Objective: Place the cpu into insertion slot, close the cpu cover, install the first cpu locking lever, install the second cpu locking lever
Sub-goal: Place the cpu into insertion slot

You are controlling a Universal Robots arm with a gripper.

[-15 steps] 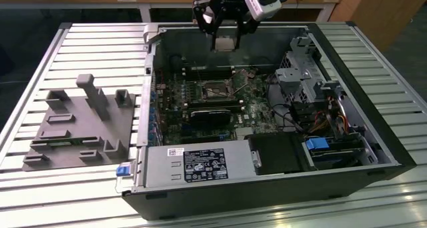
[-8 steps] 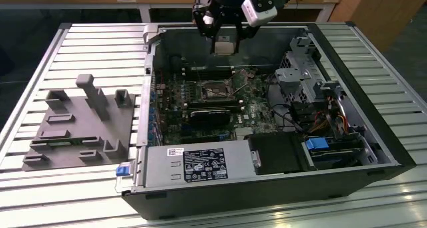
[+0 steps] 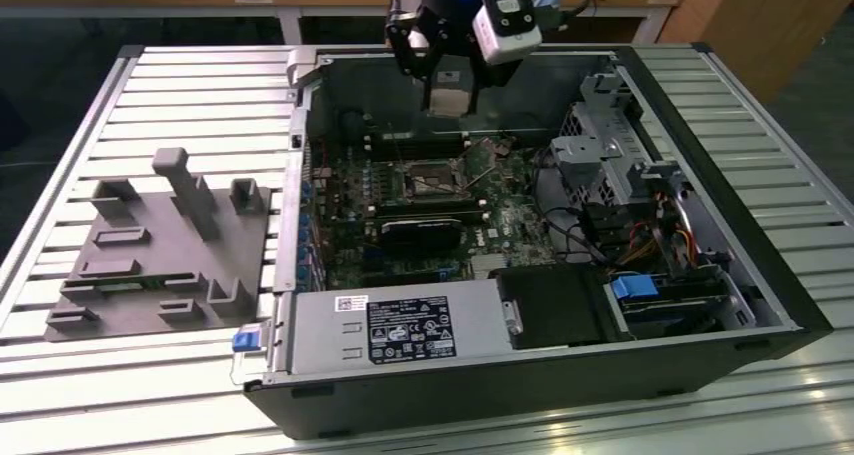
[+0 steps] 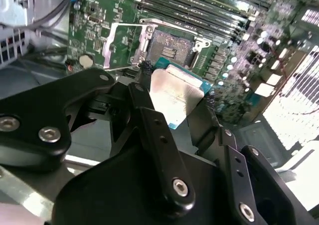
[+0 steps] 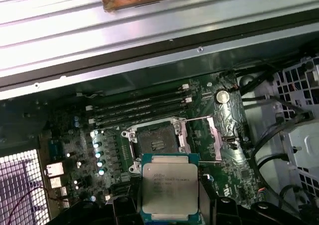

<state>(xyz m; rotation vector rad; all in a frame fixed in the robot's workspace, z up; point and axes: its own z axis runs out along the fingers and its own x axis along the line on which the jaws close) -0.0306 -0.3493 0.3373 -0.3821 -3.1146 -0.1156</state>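
You are holding the gripper (image 3: 447, 103) over the open computer case (image 3: 561, 380), at the upper centre of the exterior view. Its fingers (image 4: 145, 103) are pinching the cpu (image 5: 170, 185) by its edges, with the metal top showing in both wrist views. The cpu is hanging in the air near the insertion slot (image 5: 155, 142), apart from it. The slot is lying bare on the green motherboard (image 3: 347, 255), and the cpu cover (image 5: 213, 135) is standing swung open beside it. The case is resting on the slatted metal counter (image 3: 174, 85), with a grey fixture (image 3: 160, 245) sitting toward the exterior view's left.
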